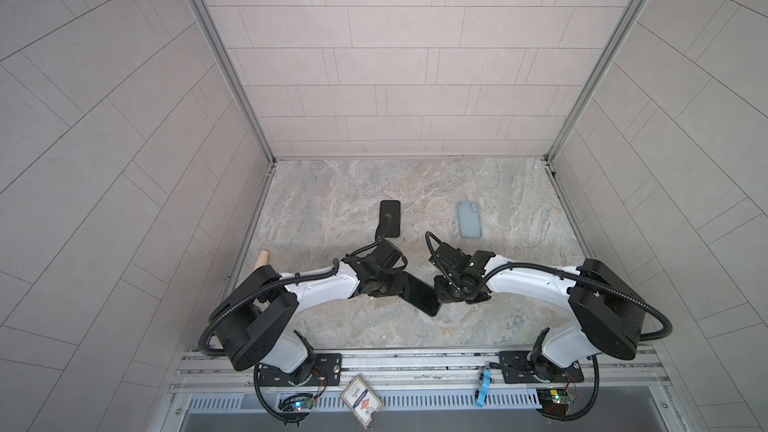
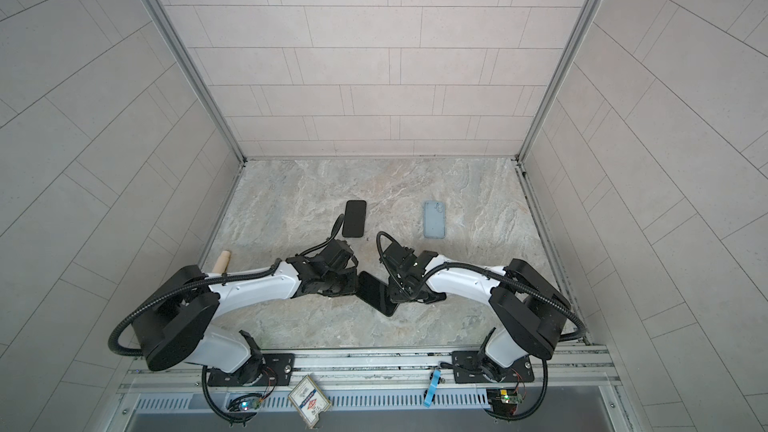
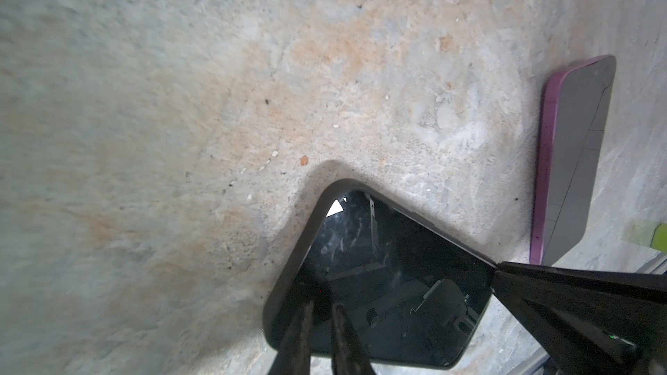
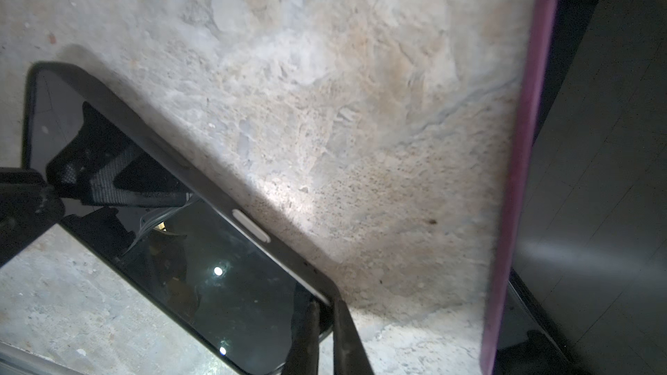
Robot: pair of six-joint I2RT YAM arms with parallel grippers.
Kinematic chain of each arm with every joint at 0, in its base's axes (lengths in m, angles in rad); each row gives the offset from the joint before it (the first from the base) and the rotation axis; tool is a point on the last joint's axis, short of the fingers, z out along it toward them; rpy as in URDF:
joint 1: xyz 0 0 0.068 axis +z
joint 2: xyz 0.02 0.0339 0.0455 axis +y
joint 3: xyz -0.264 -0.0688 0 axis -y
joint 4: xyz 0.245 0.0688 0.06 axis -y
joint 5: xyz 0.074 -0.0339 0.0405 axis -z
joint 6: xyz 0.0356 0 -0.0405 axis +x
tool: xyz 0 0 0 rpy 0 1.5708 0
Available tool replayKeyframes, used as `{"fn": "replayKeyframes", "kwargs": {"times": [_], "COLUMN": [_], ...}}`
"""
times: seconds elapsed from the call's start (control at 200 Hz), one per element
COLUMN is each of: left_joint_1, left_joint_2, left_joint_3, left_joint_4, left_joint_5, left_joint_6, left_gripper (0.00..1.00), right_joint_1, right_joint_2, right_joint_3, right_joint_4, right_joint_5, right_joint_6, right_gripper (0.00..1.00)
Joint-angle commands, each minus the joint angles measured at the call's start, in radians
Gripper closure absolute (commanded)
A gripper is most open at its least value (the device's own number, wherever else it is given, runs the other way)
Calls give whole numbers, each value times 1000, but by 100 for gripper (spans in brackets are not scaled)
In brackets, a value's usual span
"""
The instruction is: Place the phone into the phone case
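Observation:
A black-screened phone with a dark grey matte rim hangs slanted just above the marble table, front centre, between both arms. My left gripper is shut on one end of the phone. My right gripper is shut on the opposite corner of the phone. A pale blue translucent phone case lies flat and empty behind the right arm, apart from both grippers.
A second dark phone lies flat behind the left arm. A wooden peg rests by the left wall. Tiled walls close three sides; a metal rail runs along the front.

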Motion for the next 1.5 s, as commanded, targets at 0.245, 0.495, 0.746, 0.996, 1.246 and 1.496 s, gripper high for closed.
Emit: {"fn": "replayKeyframes", "kwargs": {"times": [0.245, 0.495, 0.746, 0.996, 1.246, 1.496], "left_joint_1": [-8, -9, -9, -9, -9, -8], "left_joint_2": [13, 23, 28, 27, 22, 16], "left_joint_3": [-18, -15, -13, -26, -35, -42], "left_joint_4": [-40, -37, -35, -27, -21, -18], "left_joint_5": [-8, -8, -6, -6, -6, -6], "left_joint_6": [6, 11, 14, 13, 12, 12], "left_gripper": [81, 82, 81, 81, 81, 81], "right_joint_1": [20, 20, 24, 38, 45, 48], "right_joint_2": [9, -66, -39, 13, 47, 64], "right_joint_3": [-14, 50, 40, 23, 27, 24], "right_joint_4": [-25, -95, -73, -29, -37, -34], "right_joint_5": [43, 66, 54, 32, 37, 37], "right_joint_6": [-2, -21, -14, -2, 3, 9], "right_gripper": [88, 88, 89, 89, 89, 89]}}
